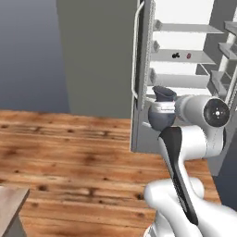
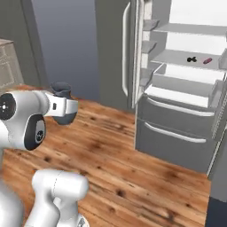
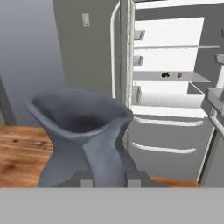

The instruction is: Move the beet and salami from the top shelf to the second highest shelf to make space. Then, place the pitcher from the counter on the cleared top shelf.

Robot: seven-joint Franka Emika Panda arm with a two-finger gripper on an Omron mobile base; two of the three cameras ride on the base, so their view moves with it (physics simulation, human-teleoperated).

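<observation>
The gripper [image 3: 105, 175] is closed on the handle of the pitcher [image 3: 83, 131], which is carried upright in the air above the wooden floor [image 1: 69, 148], in front of the open refrigerator [image 2: 177, 128] and well apart from its shelves. The beet [image 3: 165, 75] and the salami [image 3: 179, 75] lie near each other, beet to the left, on the same refrigerator shelf [image 3: 192, 78], the second highest of those visible in the hand view. The top shelf [image 3: 175, 47] above them carries nothing visible.
</observation>
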